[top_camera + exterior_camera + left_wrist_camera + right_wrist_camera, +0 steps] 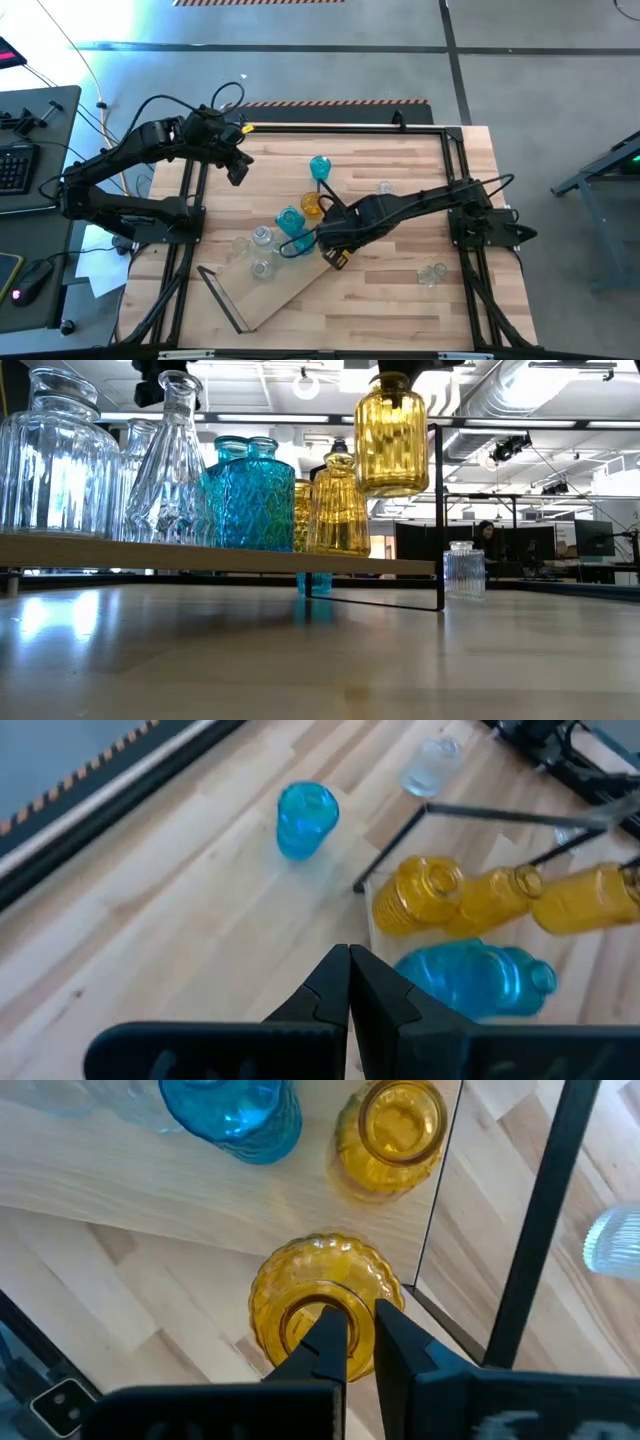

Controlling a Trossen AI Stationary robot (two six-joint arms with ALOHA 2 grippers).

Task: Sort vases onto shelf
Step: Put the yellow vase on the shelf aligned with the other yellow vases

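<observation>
right gripper: pinching amber vase rim — aloft
shelf: lower straight, black wire frame
left gripper: closed, empty

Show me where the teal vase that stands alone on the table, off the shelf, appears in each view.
High view: the teal vase is at centre, toward the far edge.
Low view: probably the teal bottom under the shelf.
Left wrist view: upper middle of the picture.
Right wrist view: not in it.
Shared landmark: the amber vases at the shelf's end.
</observation>
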